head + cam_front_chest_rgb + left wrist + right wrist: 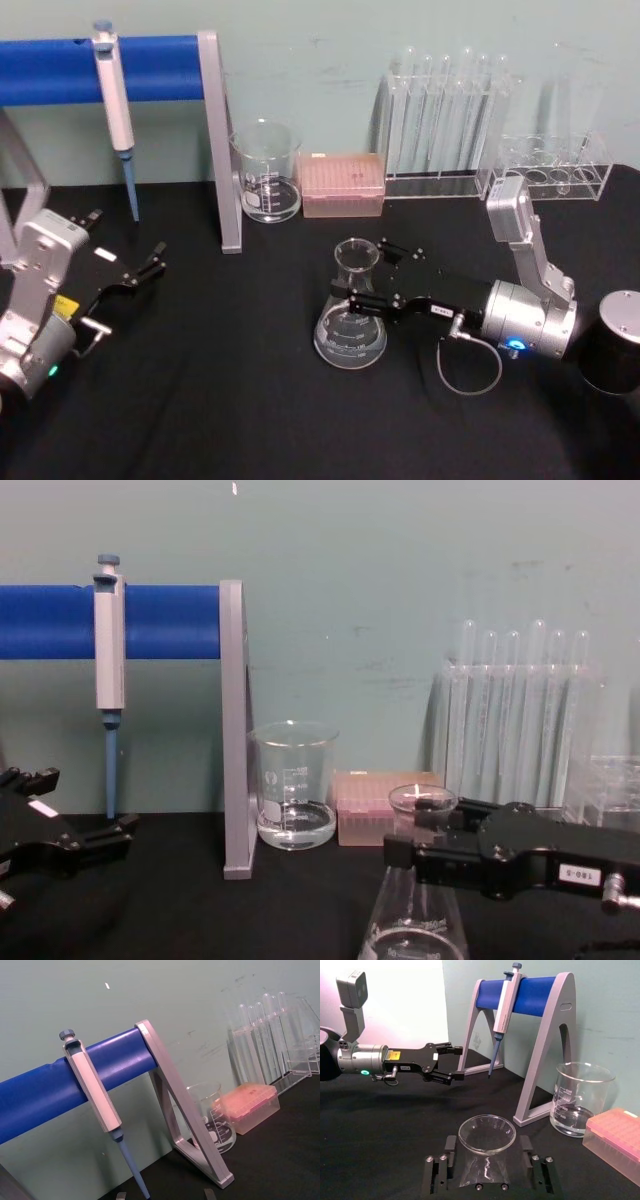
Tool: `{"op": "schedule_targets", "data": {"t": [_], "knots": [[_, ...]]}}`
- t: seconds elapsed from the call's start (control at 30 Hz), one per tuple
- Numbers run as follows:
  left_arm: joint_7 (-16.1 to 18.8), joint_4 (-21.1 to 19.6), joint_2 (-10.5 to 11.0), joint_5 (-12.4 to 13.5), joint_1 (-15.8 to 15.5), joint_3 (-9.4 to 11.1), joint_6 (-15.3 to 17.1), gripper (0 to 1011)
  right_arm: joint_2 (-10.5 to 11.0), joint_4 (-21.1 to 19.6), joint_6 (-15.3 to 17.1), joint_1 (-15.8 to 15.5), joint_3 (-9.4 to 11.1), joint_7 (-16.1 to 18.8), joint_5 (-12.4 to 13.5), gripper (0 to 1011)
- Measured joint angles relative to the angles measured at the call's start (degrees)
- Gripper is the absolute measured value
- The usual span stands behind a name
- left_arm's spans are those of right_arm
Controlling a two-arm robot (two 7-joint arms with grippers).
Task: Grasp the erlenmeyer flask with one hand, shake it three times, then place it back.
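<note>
The right gripper [363, 270] is held spread around the neck of the erlenmeyer flask [350, 335], with a small gap seen at each jaw. The flask is stood upright on the tabletop [220, 400], its long axis vertical. The left gripper [140, 275] is parked well apart, also spread.

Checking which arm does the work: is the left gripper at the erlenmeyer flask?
No: the right gripper straddles the neck of the erlenmeyer flask, while the left gripper sits well apart.

Black table [200, 400], flask [350, 330], beaker [268, 175], tip box [342, 185]
</note>
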Motion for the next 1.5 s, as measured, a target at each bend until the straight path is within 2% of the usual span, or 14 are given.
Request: {"op": "schedule_targets", "data": {"t": [0.13,0.2,0.33,0.4,1.07,1.37,1.5], "knots": [[0.00,0.00,0.00,0.00,0.00,0.00,0.00,1001,0.00,0.00,0.00,0.00,0.00,0.00,0.00,707],[0.00,0.00,0.00,0.00,0.00,0.00,0.00,1001,0.00,0.00,0.00,0.00,0.00,0.00,0.00,602],[0.00,0.00,0.00,0.00,0.00,0.00,0.00,1001,0.00,0.00,0.00,0.00,-0.01,0.02,-0.01,479],[0.00,0.00,0.00,0.00,0.00,0.00,0.00,1001,-0.01,0.00,0.00,0.00,-0.01,0.02,0.00,453],[0.00,0.00,0.00,0.00,0.00,0.00,0.00,1001,0.05,-0.07,0.00,-0.03,0.01,-0.11,-0.01,449],[0.00,0.00,0.00,0.00,0.00,0.00,0.00,1001,0.10,-3.21,0.55,-1.19,2.02,-3.44,0.86,450],[0.00,0.00,0.00,0.00,0.00,0.00,0.00,1001,-0.08,-5.74,0.92,-2.08,3.67,-5.99,1.73,449]]}}
